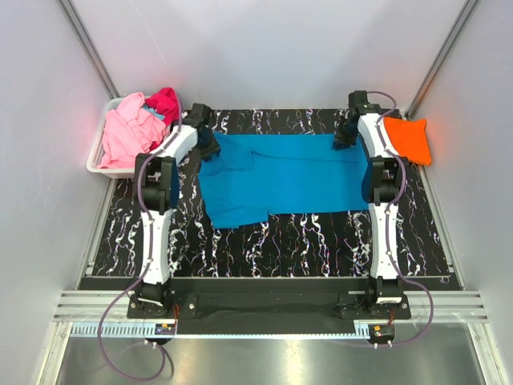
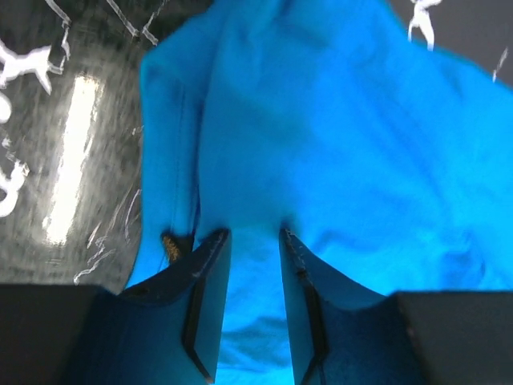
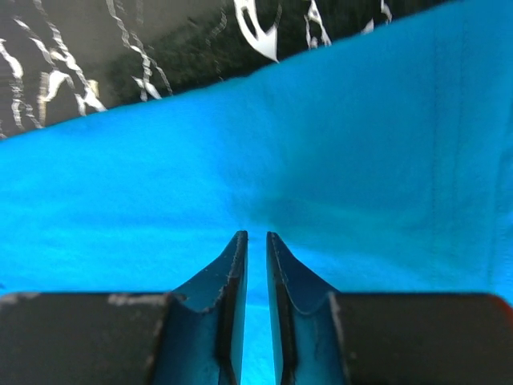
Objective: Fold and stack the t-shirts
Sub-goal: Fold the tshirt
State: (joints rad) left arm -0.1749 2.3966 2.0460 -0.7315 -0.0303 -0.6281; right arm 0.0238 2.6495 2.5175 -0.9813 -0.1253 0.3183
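Note:
A turquoise t-shirt (image 1: 280, 180) lies spread across the marbled table (image 1: 304, 241), with one part hanging toward the near left. My left gripper (image 1: 210, 148) is low at its far left corner. In the left wrist view that gripper (image 2: 255, 233) has its jaws a little apart, and the blue cloth (image 2: 337, 144) runs between and beyond the tips. My right gripper (image 1: 345, 138) is at the far right corner. In the right wrist view it (image 3: 256, 234) is just opening over the blue cloth (image 3: 240, 176). A folded orange t-shirt (image 1: 407, 138) lies at the far right.
A white slatted basket (image 1: 98, 160) stands at the far left with a light pink t-shirt (image 1: 128, 132) and a magenta t-shirt (image 1: 164, 102) heaped in it. White walls close in the back and sides. A metal rail (image 1: 264, 309) runs along the near edge.

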